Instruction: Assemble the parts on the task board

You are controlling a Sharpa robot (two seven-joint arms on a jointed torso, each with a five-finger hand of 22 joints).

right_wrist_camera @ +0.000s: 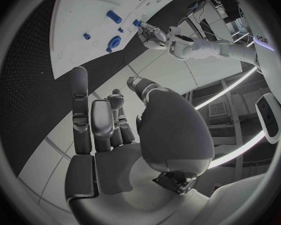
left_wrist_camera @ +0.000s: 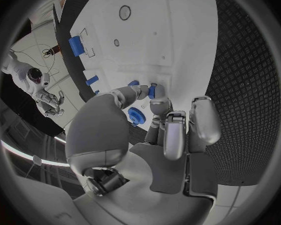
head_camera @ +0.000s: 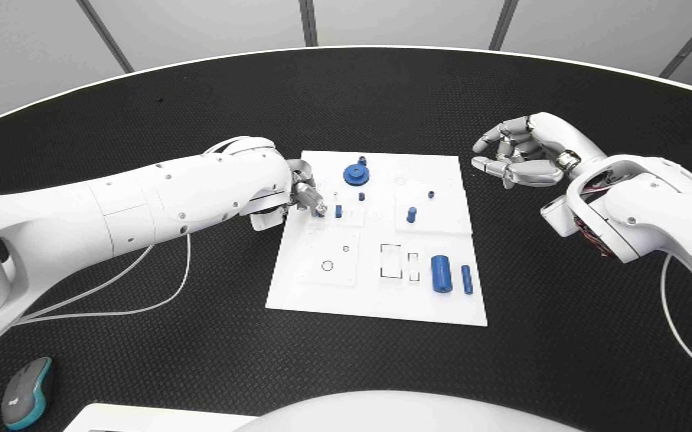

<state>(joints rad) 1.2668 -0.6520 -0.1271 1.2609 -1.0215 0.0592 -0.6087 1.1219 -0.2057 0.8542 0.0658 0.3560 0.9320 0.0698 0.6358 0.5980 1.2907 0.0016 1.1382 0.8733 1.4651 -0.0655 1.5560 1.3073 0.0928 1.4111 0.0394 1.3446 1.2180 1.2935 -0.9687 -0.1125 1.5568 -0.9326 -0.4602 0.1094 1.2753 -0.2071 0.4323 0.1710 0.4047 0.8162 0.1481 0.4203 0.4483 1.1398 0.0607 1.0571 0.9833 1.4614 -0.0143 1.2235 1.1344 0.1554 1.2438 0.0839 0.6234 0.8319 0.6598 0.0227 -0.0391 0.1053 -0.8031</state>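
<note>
The white task board [head_camera: 325, 292] lies in the middle of the black table. My left hand [head_camera: 299, 197] is at the board's left edge, and its thumb and a finger pinch a small blue peg [head_camera: 338, 210] [left_wrist_camera: 152, 91] that stands upright on the board. Just beyond it sits a blue gear [head_camera: 356, 174] [left_wrist_camera: 136, 115]. Another blue peg [head_camera: 411, 215] stands mid-board. A thick blue cylinder [head_camera: 441, 273] and a thin one [head_camera: 466, 279] lie near the board's right edge. My right hand [head_camera: 526, 150] hovers off the board's far right corner, fingers curled in and holding nothing.
White cables [head_camera: 144, 292] loop on the table under my left arm. A blue-grey mouse-shaped object [head_camera: 25, 392] lies at the near left edge, beside a white sheet [head_camera: 130, 418]. Empty slots [head_camera: 392, 260] mark the board's near half.
</note>
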